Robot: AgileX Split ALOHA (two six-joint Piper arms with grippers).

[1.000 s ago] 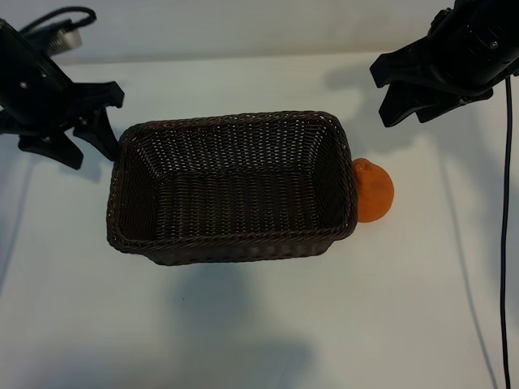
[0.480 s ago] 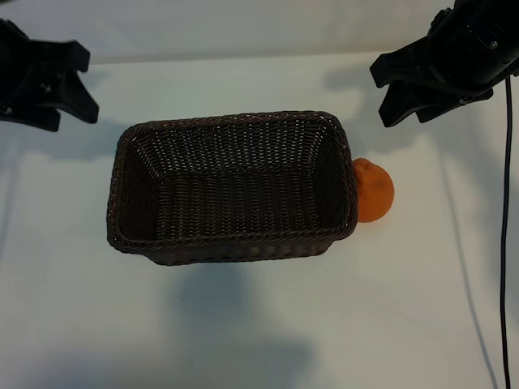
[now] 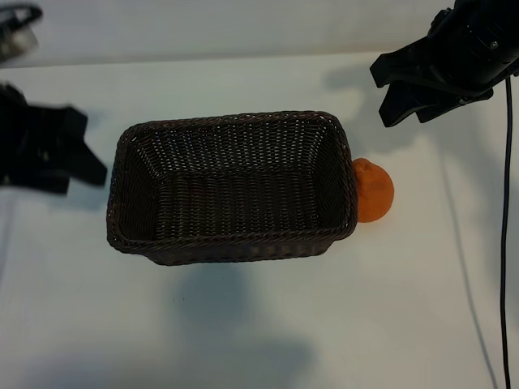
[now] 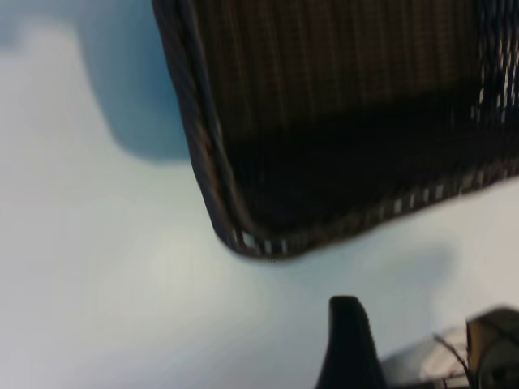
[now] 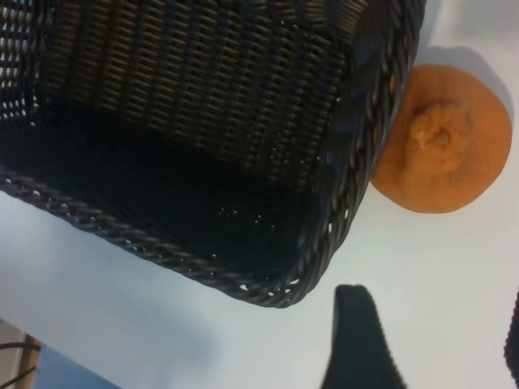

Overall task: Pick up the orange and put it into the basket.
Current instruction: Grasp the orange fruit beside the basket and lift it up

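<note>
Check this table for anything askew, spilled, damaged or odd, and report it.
Nothing is spilled or damaged. The dark brown woven wicker basket sits upright and empty. The round, bumpy orange fruit lies outside it on the white table, right against the basket's side nearest the right gripper, which leaves little room on that side.

The white counter [image 3: 259, 324] is dimly and unevenly lit from above. Soft grey shadows are cast below the basket [image 3: 231, 243] and behind both arms. The left pincer [image 3: 49, 150] is smeared by blur. The left wrist view is rendered soft throughout.
</note>
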